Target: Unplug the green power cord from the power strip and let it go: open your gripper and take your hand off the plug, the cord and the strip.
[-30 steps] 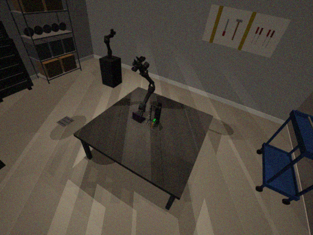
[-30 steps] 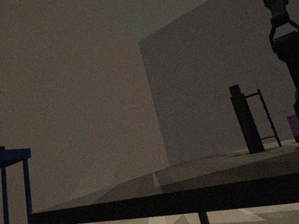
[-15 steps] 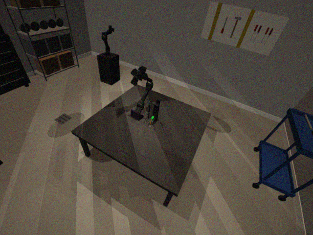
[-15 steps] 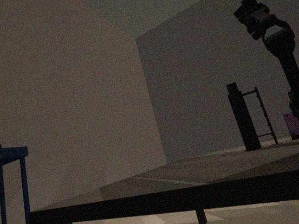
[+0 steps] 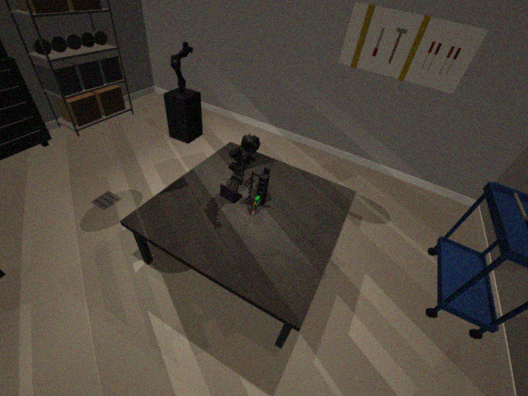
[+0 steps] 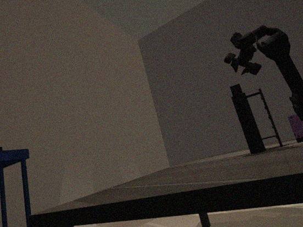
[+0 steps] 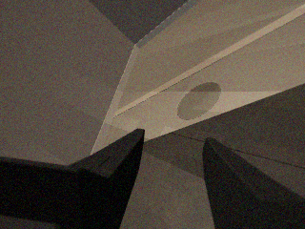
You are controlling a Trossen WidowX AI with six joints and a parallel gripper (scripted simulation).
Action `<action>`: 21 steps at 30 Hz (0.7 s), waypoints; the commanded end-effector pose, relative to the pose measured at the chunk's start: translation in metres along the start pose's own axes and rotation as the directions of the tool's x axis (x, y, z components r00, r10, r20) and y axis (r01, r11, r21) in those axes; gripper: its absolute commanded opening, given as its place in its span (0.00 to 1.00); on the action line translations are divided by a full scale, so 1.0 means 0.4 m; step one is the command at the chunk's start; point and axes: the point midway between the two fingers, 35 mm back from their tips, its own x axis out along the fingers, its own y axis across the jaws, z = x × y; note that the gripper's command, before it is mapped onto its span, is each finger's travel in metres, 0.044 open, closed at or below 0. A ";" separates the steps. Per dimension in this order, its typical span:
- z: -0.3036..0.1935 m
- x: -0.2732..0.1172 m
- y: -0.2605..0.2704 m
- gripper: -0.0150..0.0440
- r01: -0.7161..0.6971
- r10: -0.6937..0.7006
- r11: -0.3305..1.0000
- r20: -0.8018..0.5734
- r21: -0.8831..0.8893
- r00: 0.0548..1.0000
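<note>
The dark power strip (image 5: 263, 186) (image 6: 249, 126) stands upright on the table, held beside a thin frame. A bright green piece (image 5: 256, 198), which looks like the green plug or cord, shows low at the strip's front in the top view. Below it is a small orange-yellow piece. Whether the plug sits in a socket is too small to tell, and no green shows in the other two views. My gripper (image 6: 239, 72) (image 7: 173, 140) is partly open with nothing between its fingers. It hangs above the top of the strip, clear of it.
The thin upright frame (image 6: 271, 120) stands between the strip and my arm. A purple block (image 5: 230, 193) (image 6: 300, 128) sits by the arm's base. The table (image 5: 272, 272) (image 6: 154, 184) carries them all. A blue cart (image 5: 464, 276) (image 6: 5, 156) stands off to one side.
</note>
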 end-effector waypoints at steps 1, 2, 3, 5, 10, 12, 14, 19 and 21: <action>-0.160 0.069 -0.085 0.53 0.143 -0.163 0.983 -0.194 -0.115 0.967; -0.193 0.078 -0.104 0.53 0.168 -0.198 0.975 -0.232 -0.143 0.952; -0.227 0.086 -0.122 0.53 0.192 -0.233 0.966 -0.269 -0.172 0.934; -0.295 0.096 -0.162 0.53 0.235 -0.305 0.944 -0.340 -0.233 0.889; -0.462 0.090 -0.269 0.53 0.312 -0.486 0.864 -0.493 -0.396 0.721; -0.524 0.075 -0.313 0.53 0.330 -0.555 0.824 -0.538 -0.461 0.634; -0.583 0.053 -0.357 0.53 0.340 -0.618 0.781 -0.574 -0.523 0.537; -0.695 -0.016 -0.447 0.53 0.341 -0.732 0.681 -0.613 -0.648 0.297; -0.699 -0.019 -0.450 0.53 0.341 -0.735 0.678 -0.614 -0.652 0.289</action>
